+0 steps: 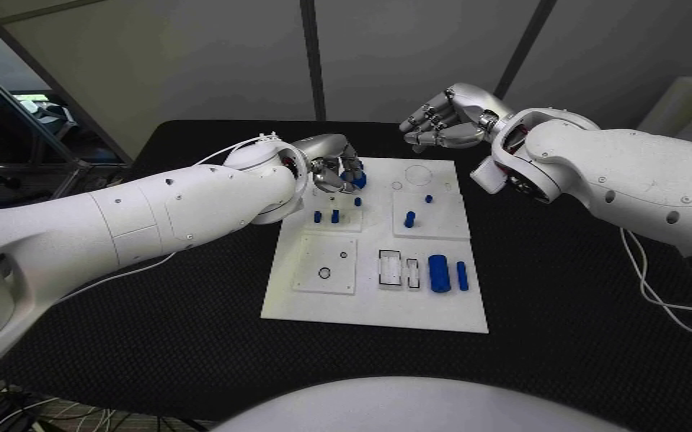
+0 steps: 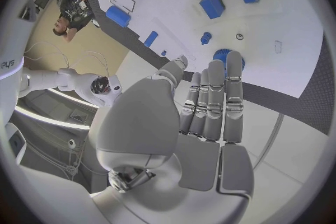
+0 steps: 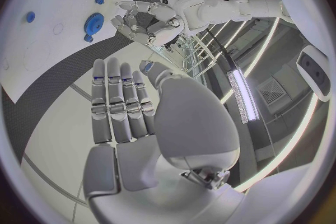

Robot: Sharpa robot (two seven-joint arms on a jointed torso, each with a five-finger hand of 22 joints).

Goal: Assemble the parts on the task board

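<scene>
The white task board [image 1: 378, 297] lies in the middle of the black table. A blue gear [image 1: 358, 180] sits at its far left corner; my left hand [image 1: 335, 167] hovers right over it, fingertips [image 2: 234, 61] reaching the gear [image 2: 221, 56], nothing gripped. The right wrist view shows that left hand [image 3: 143, 21] with fingers spread beside the gear [image 3: 93, 23]. My right hand [image 1: 450, 117] hangs above the table beyond the board's far edge, fingers [image 3: 119, 101] stretched out, empty. Small blue pegs [image 1: 326, 217] stand in the board, and a thick blue cylinder [image 1: 438, 273] lies near its right side.
More blue parts stand on the board: a peg [image 1: 410, 219] on the right raised plate and a thin rod [image 1: 462, 274] beside the cylinder. Black table [image 1: 173, 332] surrounds the board. Grey wall panels rise behind the table.
</scene>
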